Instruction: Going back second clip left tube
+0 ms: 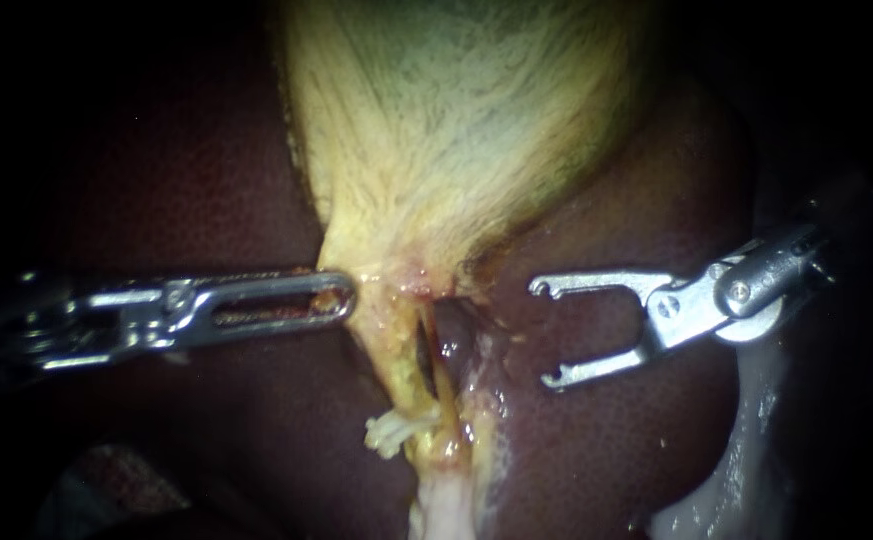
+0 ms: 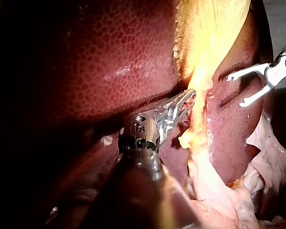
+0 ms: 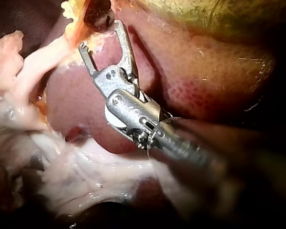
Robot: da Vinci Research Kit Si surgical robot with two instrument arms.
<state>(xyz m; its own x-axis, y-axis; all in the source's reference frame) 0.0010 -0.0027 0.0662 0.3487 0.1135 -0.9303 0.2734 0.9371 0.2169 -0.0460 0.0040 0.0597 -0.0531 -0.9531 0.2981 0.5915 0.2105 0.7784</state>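
Tubes (image 1: 403, 385) hang below the gallbladder (image 1: 456, 130), between both instruments. The left instrument (image 1: 341, 300) has its pincer clamped on the gallbladder's neck. The right instrument (image 1: 542, 334) holds its pincer wide and empty over the liver (image 1: 606, 450).

Close endoscope head-on, wrist cameras from either side; common ground: gallbladder (image 1: 456, 130).

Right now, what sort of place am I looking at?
Probably a surgical practice bench, seen from very close: a dark red liver, a pale yellow gallbladder lying on it, and two slender metal tools, the left instrument and the right instrument, at the gallbladder's narrow end.
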